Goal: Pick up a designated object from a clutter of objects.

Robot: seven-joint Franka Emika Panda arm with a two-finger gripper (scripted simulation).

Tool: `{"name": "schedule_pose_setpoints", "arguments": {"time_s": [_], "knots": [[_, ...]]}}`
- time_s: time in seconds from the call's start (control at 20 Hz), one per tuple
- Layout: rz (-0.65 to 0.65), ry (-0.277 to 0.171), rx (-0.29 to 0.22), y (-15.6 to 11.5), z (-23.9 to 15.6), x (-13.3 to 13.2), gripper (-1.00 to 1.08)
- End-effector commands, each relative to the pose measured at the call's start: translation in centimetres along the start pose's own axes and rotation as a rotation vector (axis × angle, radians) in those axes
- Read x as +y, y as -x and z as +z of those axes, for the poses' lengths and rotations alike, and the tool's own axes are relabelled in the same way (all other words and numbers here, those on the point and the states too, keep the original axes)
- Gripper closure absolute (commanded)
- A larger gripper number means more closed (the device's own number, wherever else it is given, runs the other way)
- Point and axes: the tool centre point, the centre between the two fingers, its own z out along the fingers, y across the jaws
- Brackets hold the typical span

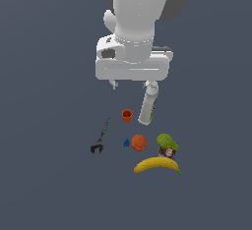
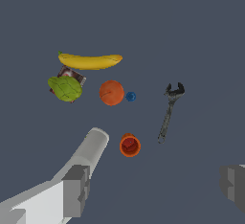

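Observation:
The orange fruit (image 1: 139, 142) is a smooth orange ball lying among the clutter, also in the wrist view (image 2: 111, 93). A tiny blue piece (image 1: 126, 142) lies right beside it. A yellow banana (image 1: 157, 164) and a green-topped dark item (image 1: 167, 144) lie close by. The orange cup (image 1: 127, 115) stands hollow side up, apart from the fruit. The white bottle (image 1: 148, 107) stands next to the cup. My gripper (image 1: 132, 84) is open and empty, high above the cup and bottle. Its fingers (image 2: 76, 189) frame the wrist view.
A dark wrench (image 1: 101, 136) lies on the exterior view's left of the cluster, also in the wrist view (image 2: 170, 113). All things rest on a plain dark grey floor (image 1: 49, 185). The arm's white body (image 1: 135, 22) fills the upper middle of the exterior view.

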Motion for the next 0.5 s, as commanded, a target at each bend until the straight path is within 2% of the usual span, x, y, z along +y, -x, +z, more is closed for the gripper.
{"name": "schedule_pose_setpoints", "arguments": {"time_s": [0.0, 0.45], "knots": [[0.0, 0.0, 0.0, 0.0, 0.0, 0.0, -0.92], [-0.027, -0.003, 0.023, -0.1, -2.2, 0.0, -0.92]]}}
